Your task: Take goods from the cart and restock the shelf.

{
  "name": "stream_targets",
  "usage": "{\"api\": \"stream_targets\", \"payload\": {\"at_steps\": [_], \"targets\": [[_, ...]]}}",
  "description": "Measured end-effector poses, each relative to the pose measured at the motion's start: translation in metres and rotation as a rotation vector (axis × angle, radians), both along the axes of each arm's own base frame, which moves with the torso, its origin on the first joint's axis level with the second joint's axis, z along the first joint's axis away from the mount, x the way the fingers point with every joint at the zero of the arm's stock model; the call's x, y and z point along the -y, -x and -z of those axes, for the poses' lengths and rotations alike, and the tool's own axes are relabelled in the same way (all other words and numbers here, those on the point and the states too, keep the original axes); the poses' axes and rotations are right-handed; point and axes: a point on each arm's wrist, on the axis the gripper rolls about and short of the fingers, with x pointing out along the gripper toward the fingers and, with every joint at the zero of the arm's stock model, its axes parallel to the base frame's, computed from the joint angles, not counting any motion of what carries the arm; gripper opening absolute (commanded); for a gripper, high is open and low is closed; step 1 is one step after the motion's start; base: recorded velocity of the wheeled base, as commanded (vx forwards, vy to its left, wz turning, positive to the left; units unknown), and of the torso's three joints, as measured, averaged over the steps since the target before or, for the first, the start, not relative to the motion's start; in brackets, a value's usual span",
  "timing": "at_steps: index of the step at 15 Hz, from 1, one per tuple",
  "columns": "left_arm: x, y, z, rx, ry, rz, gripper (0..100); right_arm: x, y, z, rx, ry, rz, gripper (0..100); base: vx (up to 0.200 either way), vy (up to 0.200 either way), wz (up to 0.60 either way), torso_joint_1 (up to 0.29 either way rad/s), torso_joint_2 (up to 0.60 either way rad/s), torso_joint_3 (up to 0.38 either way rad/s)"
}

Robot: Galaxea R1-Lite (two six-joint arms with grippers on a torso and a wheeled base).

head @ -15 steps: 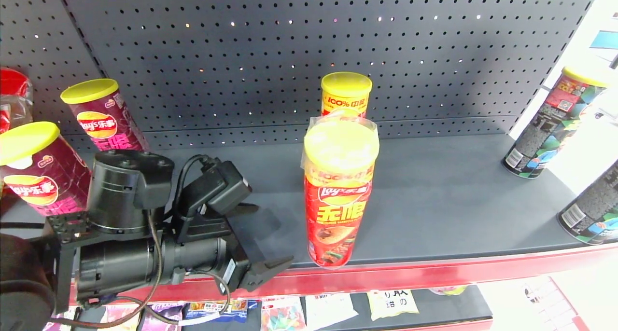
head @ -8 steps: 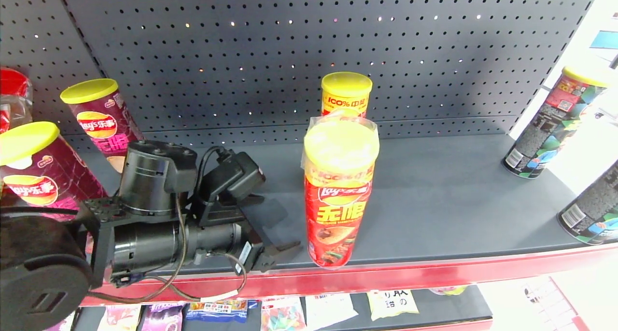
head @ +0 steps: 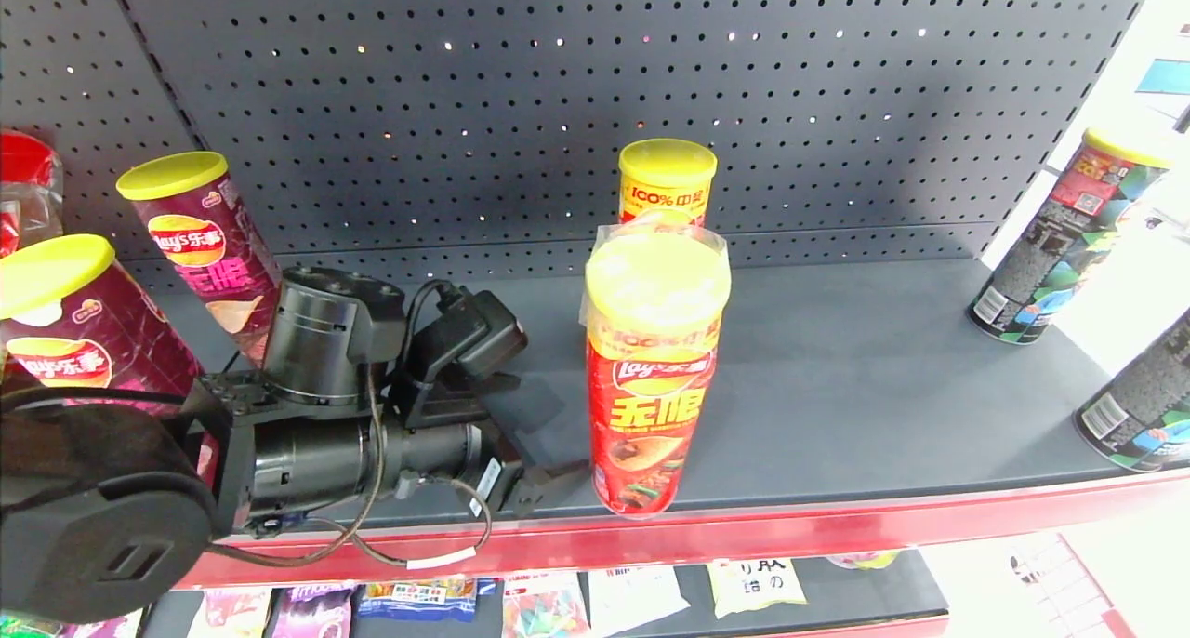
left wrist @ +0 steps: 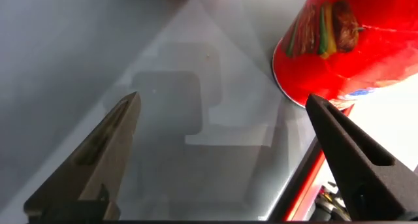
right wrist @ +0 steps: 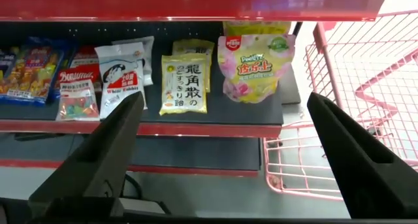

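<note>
A tall red chip can (head: 655, 368) with a yellow lid stands near the front edge of the grey shelf (head: 855, 378). A second can (head: 667, 180) of the same kind stands right behind it by the pegboard. My left gripper (head: 535, 429) lies low over the shelf just left of the red can, open, with nothing between its fingers. In the left wrist view the gripper (left wrist: 222, 110) is open and the red can's base (left wrist: 346, 48) sits beyond one fingertip. My right gripper (right wrist: 225, 103) is open and empty, down in front of the lower shelves, beside the pink wire cart (right wrist: 372, 100).
Two maroon cans (head: 200, 219) (head: 65, 326) stand at the shelf's left, two black cans (head: 1069, 238) (head: 1139, 405) at its right. The shelf has a red front lip (head: 837, 525). Snack bags (right wrist: 186, 77) lie on the lower shelf. Open shelf floor lies right of the red can.
My left arm has moved right over the shelf, bringing its open gripper close to the red can's base. The cans have not moved.
</note>
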Motion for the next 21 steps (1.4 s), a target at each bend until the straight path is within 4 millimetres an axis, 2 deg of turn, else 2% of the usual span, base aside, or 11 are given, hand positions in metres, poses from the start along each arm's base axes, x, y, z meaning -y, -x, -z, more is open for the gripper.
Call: {"api": "stream_targets", "payload": {"at_steps": [7,14,21], "targets": [[0.007,-0.009,-0.003,0.014,0.008,0.002,100,0.000,0.000,0.001,-0.003,0.000,0.000,100,0.000,0.000,0.00,0.000,0.00,0.000],[0.010,0.001,0.001,-0.001,-0.002,0.033,100,0.000,0.000,0.001,-0.004,0.000,0.001,100,0.000,0.000,0.00,0.000,0.00,0.000],[0.011,0.002,0.001,-0.001,-0.002,0.036,100,0.000,0.000,0.001,-0.004,0.002,0.001,100,0.000,0.000,0.00,0.000,0.00,0.000]]}}
